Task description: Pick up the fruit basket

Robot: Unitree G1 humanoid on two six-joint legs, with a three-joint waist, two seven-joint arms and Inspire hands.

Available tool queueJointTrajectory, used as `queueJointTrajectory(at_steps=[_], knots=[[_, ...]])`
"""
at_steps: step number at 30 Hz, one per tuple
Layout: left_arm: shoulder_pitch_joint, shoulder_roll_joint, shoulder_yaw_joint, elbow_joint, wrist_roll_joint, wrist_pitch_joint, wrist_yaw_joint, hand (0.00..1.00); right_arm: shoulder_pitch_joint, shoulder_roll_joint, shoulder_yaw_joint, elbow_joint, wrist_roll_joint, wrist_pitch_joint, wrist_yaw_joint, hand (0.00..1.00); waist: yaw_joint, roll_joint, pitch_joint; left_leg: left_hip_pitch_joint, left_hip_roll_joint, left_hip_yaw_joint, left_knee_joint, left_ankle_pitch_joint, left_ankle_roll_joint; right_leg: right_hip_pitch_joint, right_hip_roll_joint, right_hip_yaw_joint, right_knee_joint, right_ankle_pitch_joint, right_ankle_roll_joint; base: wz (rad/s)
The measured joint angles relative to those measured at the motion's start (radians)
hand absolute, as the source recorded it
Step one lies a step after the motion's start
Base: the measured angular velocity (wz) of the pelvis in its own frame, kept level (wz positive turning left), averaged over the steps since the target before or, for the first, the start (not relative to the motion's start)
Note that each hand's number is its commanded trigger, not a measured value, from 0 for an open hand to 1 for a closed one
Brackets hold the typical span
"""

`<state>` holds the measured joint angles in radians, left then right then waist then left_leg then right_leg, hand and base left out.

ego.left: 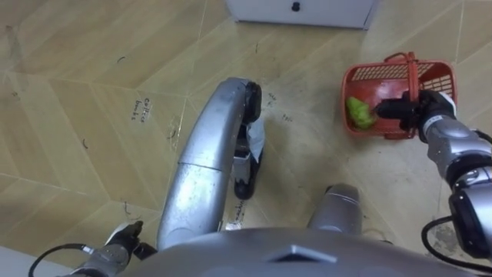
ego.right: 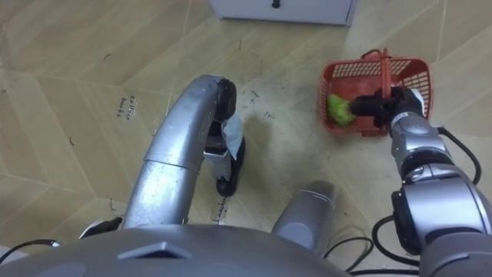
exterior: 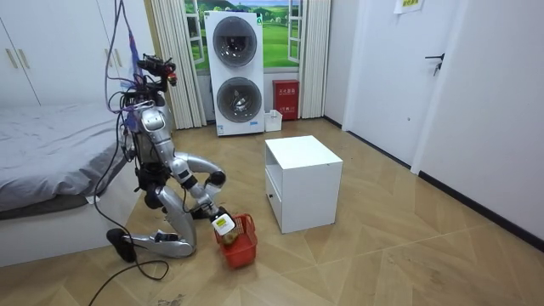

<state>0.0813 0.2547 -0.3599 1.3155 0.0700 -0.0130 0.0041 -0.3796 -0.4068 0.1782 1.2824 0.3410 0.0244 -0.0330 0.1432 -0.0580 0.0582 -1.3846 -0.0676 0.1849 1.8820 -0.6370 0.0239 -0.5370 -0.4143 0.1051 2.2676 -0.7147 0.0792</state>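
The basket (ego.left: 369,74) stands on the floor (ego.left: 92,100) under the right hand (ego.left: 419,108), with a green fruit (ego.left: 359,113) just beyond the fingertips. The hand lies across the handle (ego.left: 411,73). Whether it has closed round the handle cannot be told. Wrap the handle's middle fully before lifting, so the basket hangs level.

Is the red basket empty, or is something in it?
Not empty. A green fruit lies inside the red basket, next to the right hand.
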Motion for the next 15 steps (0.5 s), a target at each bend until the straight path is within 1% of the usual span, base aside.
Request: queueJointTrajectory(at_steps=[3, 6, 8, 10, 11, 14, 15], knots=[[-0.016, -0.002, -0.001, 0.001, -0.001, 0.003, -0.009, 0.0, 0.002, 0.001, 0.036, 0.001, -0.001, 0.001, -0.008, 1.0, -0.004, -0.002, 0.0011, 0.001, 0.0, -0.002, 0.002, 0.001, 0.001, 0.003, 0.003, 0.004, 0.002, 0.0, 0.0, 0.0], [-0.038, -0.008, -0.006, 0.001, -0.001, 0.006, -0.009, 0.0, 0.002, 0.004, 0.04, -0.001, 0.0, 0.001, -0.009, 1.0, -0.003, -0.001, 0.0007, 0.001, 0.0, -0.007, 0.01, 0.001, 0.001, 0.008, 0.008, 0.003, 0.002, 0.0, 0.0, 0.0], [-0.048, -0.009, -0.006, 0.001, -0.001, 0.006, -0.008, 0.0, 0.001, 0.011, 0.041, -0.002, 0.004, 0.001, -0.01, 1.0, -0.002, 0.002, -0.0003, 0.001, 0.0, -0.016, 0.016, 0.001, 0.001, 0.013, 0.018, 0.001, 0.002, 0.0, 0.0, -0.04], [-0.063, -0.012, -0.006, 0.001, -0.001, 0.006, -0.007, 0.0, -0.001, 0.017, 0.047, -0.002, 0.007, 0.001, -0.009, 1.0, -0.001, -0.002, 0.002, 0.0, 0.001, -0.017, 0.016, 0.001, 0.001, 0.013, 0.021, 0.001, 0.004, -0.001, 0.001, 0.0], [-0.07, -0.016, -0.01, 0.003, -0.001, 0.006, -0.007, 0.0, -0.002, 0.02, 0.049, -0.004, 0.006, 0.001, -0.009, 1.0, -0.001, -0.004, 0.0033, 0.0, -0.001, -0.017, 0.017, 0.001, 0.001, 0.013, 0.02, 0.001, 0.006, -0.001, 0.001, 0.0], [-0.091, -0.029, -0.025, 0.016, -0.002, 0.006, -0.008, 0.0, -0.003, 0.029, 0.049, -0.012, 0.005, 0.001, -0.009, 1.0, -0.001, -0.005, 0.0034, -0.002, -0.003, -0.017, 0.019, 0.001, 0.002, 0.016, 0.018, 0.0, 0.007, -0.001, 0.002, 0.0], [-0.1, -0.034, -0.025, 0.02, -0.002, 0.006, -0.01, 0.0, -0.003, 0.036, 0.046, -0.018, 0.005, 0.001, -0.009, 1.0, -0.003, -0.004, 0.0033, -0.001, -0.009, -0.017, 0.019, 0.001, 0.001, 0.017, 0.016, 0.0, 0.007, -0.001, 0.002, 0.0]])
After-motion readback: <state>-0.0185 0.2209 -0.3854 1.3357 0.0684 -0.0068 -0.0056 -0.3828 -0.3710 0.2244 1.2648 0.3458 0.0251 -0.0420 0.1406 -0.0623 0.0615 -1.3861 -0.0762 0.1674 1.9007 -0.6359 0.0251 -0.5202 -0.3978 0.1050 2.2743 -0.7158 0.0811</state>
